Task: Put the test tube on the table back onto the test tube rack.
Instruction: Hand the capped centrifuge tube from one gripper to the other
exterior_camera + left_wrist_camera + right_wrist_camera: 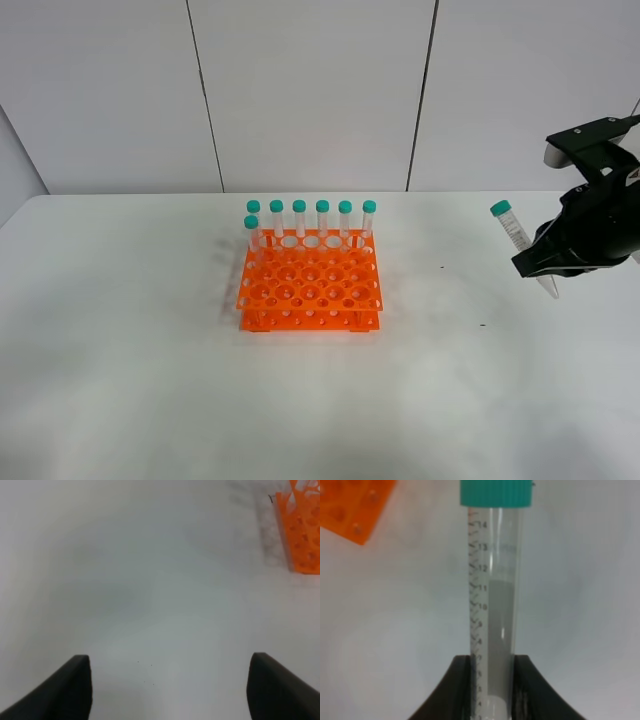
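The test tube [516, 234] is clear with a teal cap. My right gripper [541, 261] is shut on its lower half and holds it tilted above the table [140, 380], far right of the orange test tube rack [309, 286]. In the right wrist view the tube [492, 600] stands between my two fingers with its cap at the top. Several identical teal-capped tubes [311, 219] stand in the rack's back row and back left corner. My left gripper [170, 690] is open and empty over bare table; it does not show in the exterior view.
A corner of the rack shows in the left wrist view [302, 535] and in the right wrist view [350, 507]. White wall panels [310, 90] stand behind the table's far edge. Small dark specks [443, 267] lie on the tabletop.
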### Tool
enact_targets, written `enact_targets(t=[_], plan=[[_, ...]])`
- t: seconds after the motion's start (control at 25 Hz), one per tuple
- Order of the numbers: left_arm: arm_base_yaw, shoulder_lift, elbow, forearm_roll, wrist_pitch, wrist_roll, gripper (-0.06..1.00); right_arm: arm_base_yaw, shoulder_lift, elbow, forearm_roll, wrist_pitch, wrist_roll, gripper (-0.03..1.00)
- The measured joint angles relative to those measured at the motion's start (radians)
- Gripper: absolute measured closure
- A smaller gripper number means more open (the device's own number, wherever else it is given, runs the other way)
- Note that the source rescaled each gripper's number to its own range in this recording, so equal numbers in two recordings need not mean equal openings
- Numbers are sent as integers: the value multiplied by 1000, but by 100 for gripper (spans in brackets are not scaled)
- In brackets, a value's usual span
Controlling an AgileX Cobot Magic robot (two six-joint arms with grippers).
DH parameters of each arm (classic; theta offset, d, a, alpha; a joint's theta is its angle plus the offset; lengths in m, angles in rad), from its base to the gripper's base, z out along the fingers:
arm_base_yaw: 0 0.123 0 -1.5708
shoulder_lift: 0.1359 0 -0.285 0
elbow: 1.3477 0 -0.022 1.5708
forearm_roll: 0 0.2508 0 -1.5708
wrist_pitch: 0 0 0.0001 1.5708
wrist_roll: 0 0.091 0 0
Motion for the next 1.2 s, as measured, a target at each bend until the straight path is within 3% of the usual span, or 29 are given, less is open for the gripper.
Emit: enact_targets(t=[0.32, 0.56, 0.72, 0.84, 0.96, 1.04, 1.12, 1.2], plan=[[0, 0, 0, 0, 0, 0, 5, 29, 0, -50, 283, -8, -202, 93], [0, 0, 0, 0, 0, 0, 5, 215, 0, -51, 319, -43, -262, 93], [0, 29, -34, -6, -33, -4, 5, 228, 0, -51, 357, -68, -426, 93], [0, 152, -94, -49, -136, -4, 5, 228, 0, -37, 438, -51, -560, 93], [0, 311, -133, -157, -301, 23, 5, 228, 0, 17, 526, -48, -623, 93], [0, 422, -136, -262, -427, 95, 5, 228, 0, 51, 560, -52, -653, 93], [0, 548, -138, -414, -557, 213, 5, 228, 0, 65, 593, -52, -666, 93], [-3, 664, -140, -620, -627, 390, 5, 228, 0, 65, 636, -54, -670, 93]])
